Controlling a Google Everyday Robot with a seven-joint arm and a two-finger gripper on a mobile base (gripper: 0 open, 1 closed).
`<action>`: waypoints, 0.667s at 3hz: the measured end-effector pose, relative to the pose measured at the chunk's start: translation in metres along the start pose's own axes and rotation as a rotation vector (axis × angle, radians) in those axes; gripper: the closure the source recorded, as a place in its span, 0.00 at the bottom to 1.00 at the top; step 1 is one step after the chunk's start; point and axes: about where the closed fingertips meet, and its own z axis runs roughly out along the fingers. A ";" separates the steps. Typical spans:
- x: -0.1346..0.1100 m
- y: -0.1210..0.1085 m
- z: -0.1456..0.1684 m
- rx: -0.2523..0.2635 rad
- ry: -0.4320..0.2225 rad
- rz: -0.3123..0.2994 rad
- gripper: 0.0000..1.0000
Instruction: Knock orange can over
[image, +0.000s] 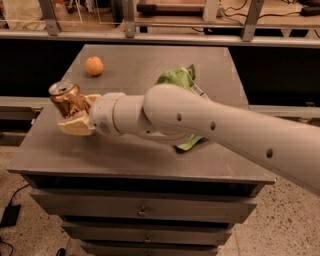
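At the left of the frame, the orange can (66, 100) leans on the table (125, 157), its silver top tipped toward the upper left and its long axis well off upright. Just right of it, touching its side, is the gripper (81, 112), fingers closed. To finish, I'd say push further left. The green bag (177, 77) lies behind the arm.

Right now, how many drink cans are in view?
1: the orange can, tilted near the left edge of the table, against the tool. The arm may hide others.
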 end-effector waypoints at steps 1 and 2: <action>-0.041 0.022 -0.001 -0.023 0.102 -0.134 1.00; -0.102 0.029 -0.018 -0.014 0.164 -0.272 1.00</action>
